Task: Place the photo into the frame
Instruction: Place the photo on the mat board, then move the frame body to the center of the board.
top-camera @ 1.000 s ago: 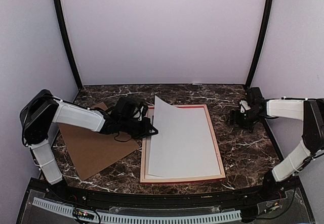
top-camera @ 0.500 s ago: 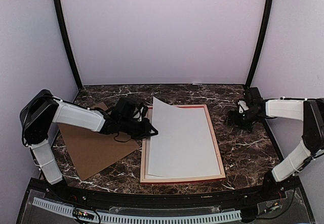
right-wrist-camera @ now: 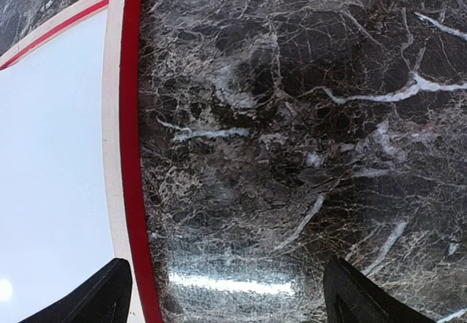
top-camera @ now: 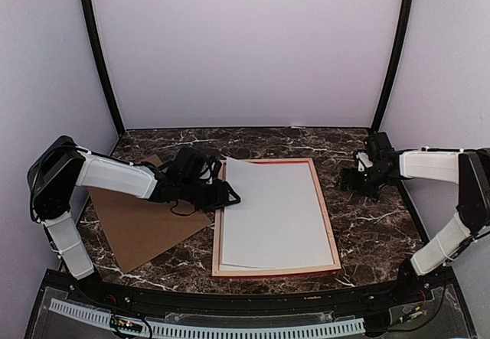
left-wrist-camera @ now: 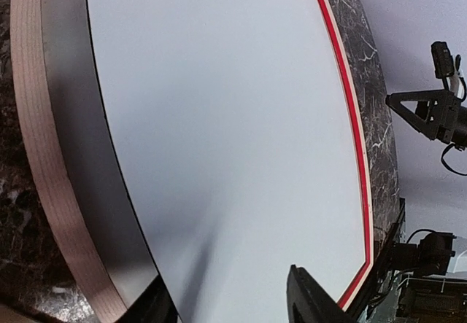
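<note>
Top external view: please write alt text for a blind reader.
A photo lies white side up in a frame on a dark marble table. The left arm reaches the photo's left edge, jaws open; the right arm is clear of the frame.

Top cam: fixed, high at the near side, facing down and toward the far wall (top-camera: 245,48), whole table (top-camera: 367,224) in shot. Left wrist cam: very close and low at the left rail of the frame (top-camera: 331,232), facing right across the photo (top-camera: 272,216), right arm (left-wrist-camera: 438,111) beyond. Right wrist cam: close, facing down on the table right of the frame. All 3 share the frame's right rail.
</note>
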You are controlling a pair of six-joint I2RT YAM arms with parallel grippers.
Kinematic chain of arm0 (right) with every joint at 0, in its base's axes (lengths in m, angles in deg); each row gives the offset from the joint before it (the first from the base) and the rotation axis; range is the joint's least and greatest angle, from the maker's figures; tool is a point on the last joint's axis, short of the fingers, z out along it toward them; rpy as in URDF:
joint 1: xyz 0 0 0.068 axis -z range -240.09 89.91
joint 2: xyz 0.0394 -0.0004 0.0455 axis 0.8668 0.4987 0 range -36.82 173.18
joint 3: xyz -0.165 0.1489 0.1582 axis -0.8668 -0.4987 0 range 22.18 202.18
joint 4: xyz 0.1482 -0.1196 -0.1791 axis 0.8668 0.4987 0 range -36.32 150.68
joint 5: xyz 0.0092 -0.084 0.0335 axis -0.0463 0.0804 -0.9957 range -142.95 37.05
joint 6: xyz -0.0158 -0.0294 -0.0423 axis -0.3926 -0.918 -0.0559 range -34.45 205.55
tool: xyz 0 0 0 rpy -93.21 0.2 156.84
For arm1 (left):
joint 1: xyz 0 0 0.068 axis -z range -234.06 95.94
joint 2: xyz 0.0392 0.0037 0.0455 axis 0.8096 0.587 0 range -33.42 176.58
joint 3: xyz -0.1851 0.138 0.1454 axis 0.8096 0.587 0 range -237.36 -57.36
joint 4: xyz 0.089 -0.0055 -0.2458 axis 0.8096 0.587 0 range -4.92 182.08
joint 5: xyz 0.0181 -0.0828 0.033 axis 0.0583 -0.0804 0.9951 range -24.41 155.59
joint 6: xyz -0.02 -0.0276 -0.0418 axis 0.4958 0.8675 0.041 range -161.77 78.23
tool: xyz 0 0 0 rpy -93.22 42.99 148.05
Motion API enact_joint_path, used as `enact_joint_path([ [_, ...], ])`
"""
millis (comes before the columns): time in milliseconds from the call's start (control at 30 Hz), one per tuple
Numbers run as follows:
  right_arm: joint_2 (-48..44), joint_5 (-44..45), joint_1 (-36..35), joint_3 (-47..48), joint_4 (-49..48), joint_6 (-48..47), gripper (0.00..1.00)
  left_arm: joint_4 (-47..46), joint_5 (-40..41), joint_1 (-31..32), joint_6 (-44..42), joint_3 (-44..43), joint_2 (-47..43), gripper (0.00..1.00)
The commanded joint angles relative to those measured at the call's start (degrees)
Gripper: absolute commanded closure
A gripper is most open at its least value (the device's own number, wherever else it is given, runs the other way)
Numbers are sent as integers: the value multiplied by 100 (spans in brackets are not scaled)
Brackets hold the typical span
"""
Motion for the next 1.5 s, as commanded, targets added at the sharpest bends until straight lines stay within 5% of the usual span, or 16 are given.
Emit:
enact_joint_path([
  [0, -133, 34, -134, 145, -120, 35, 7, 340, 318, -28, -201, 21, -446, 45],
  [367, -239, 126, -713, 413, -77, 185, 1, 1312, 1401, -30, -806, -3, -1043, 31],
  [800, 795, 64, -2722, 1800, -393, 636, 1, 2697, 2667, -982, -1723, 305, -2391, 2],
  [1200, 3427, -364, -4408, 4785, -190, 642, 1, 2915, 2195, -2452, -1944, 1069, -3435, 1],
  [1467, 4889, -771, -4805, 6468, 126, 703, 1, 2845, 1552, -3419, -1680, 1603, -3830, 1],
])
